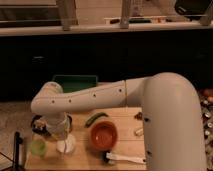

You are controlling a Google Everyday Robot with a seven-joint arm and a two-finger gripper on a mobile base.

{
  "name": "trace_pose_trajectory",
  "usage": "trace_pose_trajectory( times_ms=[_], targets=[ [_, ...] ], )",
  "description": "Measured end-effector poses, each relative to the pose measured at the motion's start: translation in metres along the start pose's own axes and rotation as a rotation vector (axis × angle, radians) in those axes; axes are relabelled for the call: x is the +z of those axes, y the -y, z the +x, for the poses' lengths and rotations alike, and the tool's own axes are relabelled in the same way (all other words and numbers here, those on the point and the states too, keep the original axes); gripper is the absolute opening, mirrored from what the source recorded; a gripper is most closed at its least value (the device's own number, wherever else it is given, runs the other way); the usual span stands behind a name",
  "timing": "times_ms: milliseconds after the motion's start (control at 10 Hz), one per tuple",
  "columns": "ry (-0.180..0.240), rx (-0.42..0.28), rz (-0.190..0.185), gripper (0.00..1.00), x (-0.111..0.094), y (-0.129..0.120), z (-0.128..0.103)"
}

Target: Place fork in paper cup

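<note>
The paper cup, small, white and round, stands on the wooden table near its front left. My gripper hangs from the white arm straight down over the cup's back rim, very close to it. I cannot make out a fork in the gripper or in the cup. A white utensil with a dark end lies flat at the table's front edge, right of the cup.
A translucent light-green cup stands left of the paper cup. An orange bowl sits to its right, with a green vegetable behind it. A dark object lies at the left edge. A green bin stands at the back of the table.
</note>
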Motion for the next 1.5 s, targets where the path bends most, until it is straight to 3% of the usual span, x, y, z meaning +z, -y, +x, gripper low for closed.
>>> trace_pose_trajectory(
  times_ms=[200,900,1000,1500],
  targets=[
    [0.004,-0.008,0.007,0.05,-0.0001,0.0014,0.0017],
    [0.022,-0.011,0.007,0.74,0.0008,0.0018,0.0036],
    [0.024,-0.011,0.007,0.79,0.0011,0.0013,0.0035],
    [0.028,-0.011,0.011,0.8,0.002,0.001,0.0041]
  ],
)
